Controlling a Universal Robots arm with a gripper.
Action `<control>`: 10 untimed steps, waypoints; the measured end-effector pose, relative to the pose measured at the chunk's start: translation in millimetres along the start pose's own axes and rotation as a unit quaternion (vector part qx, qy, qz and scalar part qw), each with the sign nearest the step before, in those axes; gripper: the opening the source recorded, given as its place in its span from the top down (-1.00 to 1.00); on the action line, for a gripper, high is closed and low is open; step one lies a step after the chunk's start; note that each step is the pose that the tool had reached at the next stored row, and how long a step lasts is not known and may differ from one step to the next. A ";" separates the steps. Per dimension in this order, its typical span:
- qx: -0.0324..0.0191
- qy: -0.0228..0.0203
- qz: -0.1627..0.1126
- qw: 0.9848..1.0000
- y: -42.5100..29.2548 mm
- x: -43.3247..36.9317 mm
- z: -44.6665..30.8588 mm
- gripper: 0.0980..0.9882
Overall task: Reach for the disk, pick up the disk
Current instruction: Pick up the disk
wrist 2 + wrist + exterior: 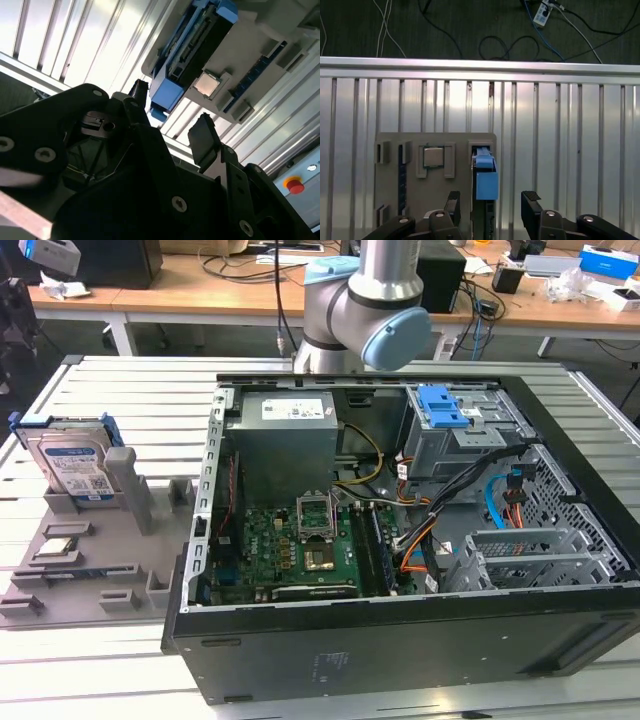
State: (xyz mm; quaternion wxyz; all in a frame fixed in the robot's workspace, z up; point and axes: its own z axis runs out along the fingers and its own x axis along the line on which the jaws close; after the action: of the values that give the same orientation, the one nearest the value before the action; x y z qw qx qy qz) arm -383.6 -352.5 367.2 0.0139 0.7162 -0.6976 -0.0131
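The disk (72, 462) stands on edge in a grey holder plate (90, 560) at the exterior view's left, a silver drive with a white-and-blue label in a blue bracket. In the first wrist view I look down on the disk's blue bracket edge (486, 179). My gripper (491, 202) hangs well above it, open, with one dark finger on each side of the disk's line and nothing between them. The second wrist view shows the disk (195, 45) beyond the open gripper (170, 114).
An open computer case (400, 640) holds a motherboard and a blue-topped drive cage (455, 425). A small silver processor chip (433, 156) lies in the holder plate beside the disk. The ribbed metal table (570, 150) ends at an edge with cables on the floor. A red button (295, 186) sits nearby.
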 end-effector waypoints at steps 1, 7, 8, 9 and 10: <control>0.000 0.000 0.000 1.000 0.0 -1.4 0.2 -0.13; 0.000 0.001 -0.013 1.000 -0.7 -1.4 11.1 -0.13; 0.000 0.001 -0.013 1.000 -0.9 -0.9 13.8 -0.13; 0.000 0.001 -0.013 1.000 -1.0 -0.6 16.6 -0.13; 0.000 0.001 -0.013 1.000 -1.1 -0.5 18.2 -0.13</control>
State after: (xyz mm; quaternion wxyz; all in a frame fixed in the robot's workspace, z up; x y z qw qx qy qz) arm -383.2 -351.9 349.0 0.0146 0.7253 -0.6882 -0.0125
